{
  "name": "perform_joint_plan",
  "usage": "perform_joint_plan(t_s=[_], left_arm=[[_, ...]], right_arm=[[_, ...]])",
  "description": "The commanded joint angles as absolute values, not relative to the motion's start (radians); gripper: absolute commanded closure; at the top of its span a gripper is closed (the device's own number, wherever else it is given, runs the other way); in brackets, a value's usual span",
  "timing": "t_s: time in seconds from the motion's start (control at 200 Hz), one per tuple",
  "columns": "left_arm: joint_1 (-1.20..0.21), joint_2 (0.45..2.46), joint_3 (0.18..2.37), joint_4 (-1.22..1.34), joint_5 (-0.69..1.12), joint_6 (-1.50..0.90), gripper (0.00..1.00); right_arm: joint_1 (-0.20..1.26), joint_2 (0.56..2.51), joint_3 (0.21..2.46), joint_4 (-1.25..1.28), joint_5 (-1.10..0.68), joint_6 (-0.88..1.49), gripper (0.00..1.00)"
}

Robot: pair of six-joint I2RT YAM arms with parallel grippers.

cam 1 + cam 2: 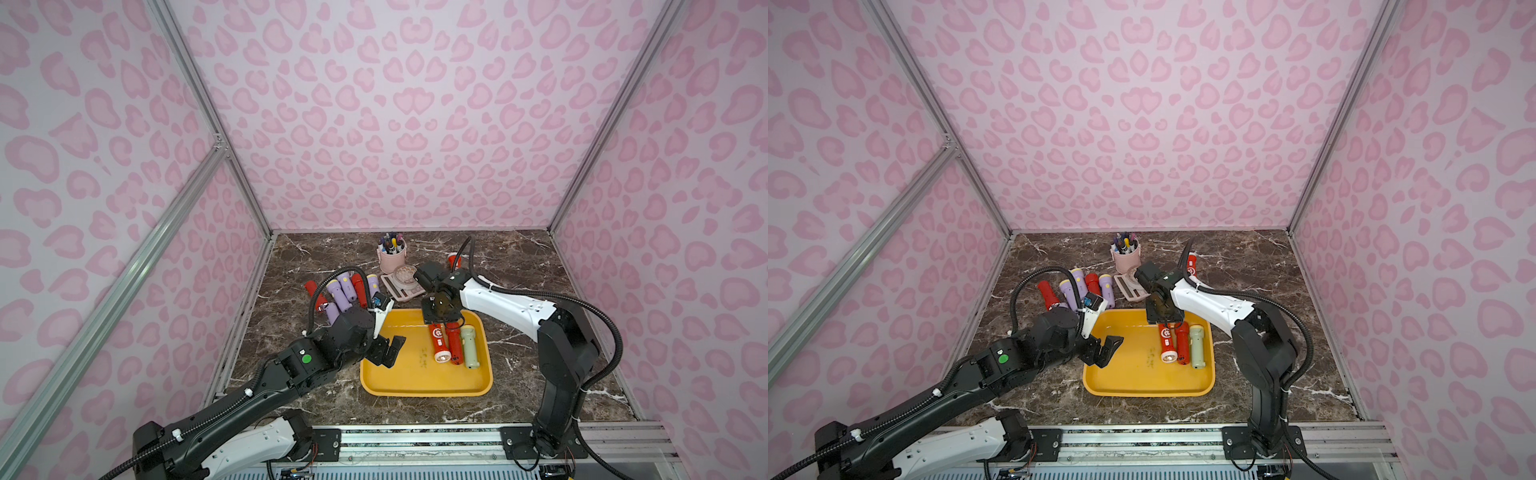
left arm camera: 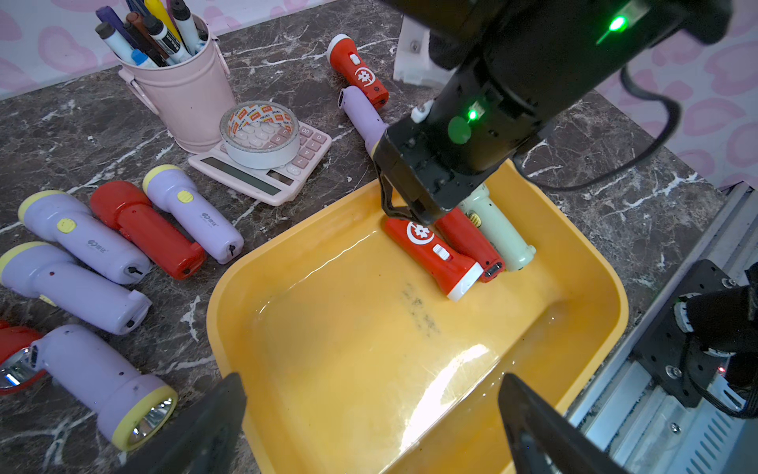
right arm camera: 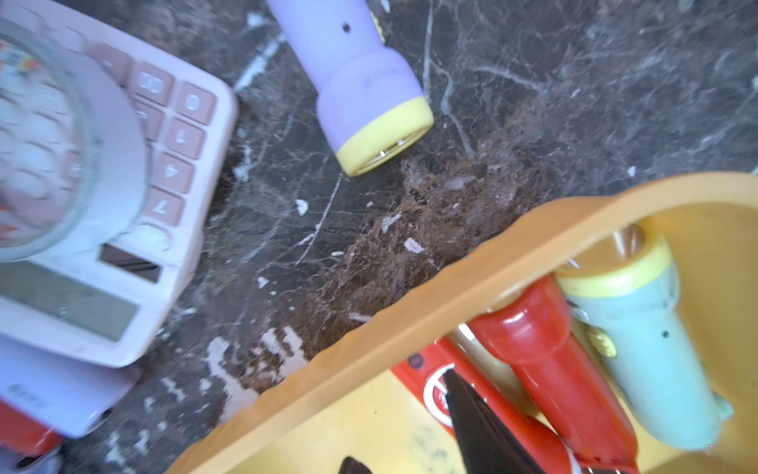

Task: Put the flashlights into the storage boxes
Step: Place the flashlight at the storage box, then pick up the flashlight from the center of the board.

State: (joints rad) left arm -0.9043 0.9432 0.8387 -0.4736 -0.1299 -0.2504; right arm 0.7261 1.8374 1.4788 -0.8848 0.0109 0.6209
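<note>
while the left gripper (image 1: 388, 353) gaped empty and the right gripper (image 1: 442, 324) hung part-open, holding nothing, over the red torch (image 1: 438, 343) in the tray (image 1: 424, 392), a straight lift looked safest.

Eleven flashlights (image 2: 192, 213): five lilac, five red, one green; one tray (image 2: 348, 349), pen cup (image 2: 188, 90), calculator (image 2: 246, 182), tape roll (image 2: 262, 154).

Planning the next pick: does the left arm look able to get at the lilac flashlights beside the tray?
Probably yes: the left hand hangs open over the tray, the lilac flashlights lie uncovered beside it.
</note>
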Motion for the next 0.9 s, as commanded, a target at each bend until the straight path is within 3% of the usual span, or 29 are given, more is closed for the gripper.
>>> perform_joint_plan(t_s=[0.0, 0.48, 0.895], left_arm=[[-0.904, 0.96, 0.864, -0.445, -0.127, -0.222, 0.02], [-0.902, 1.136, 0.999, -0.386, -0.012, -0.104, 0.02], [-0.882, 1.452, 1.257, -0.409, 0.072, 0.015, 0.03]], right_arm=[[0.728, 1.802, 1.546, -0.963, 0.058, 0.625, 0.47], [0.63, 1.822, 1.726, -1.042, 0.108, 0.615, 0.51], [0.462, 2.073, 1.931, -1.038, 0.0, 0.51, 0.5]])
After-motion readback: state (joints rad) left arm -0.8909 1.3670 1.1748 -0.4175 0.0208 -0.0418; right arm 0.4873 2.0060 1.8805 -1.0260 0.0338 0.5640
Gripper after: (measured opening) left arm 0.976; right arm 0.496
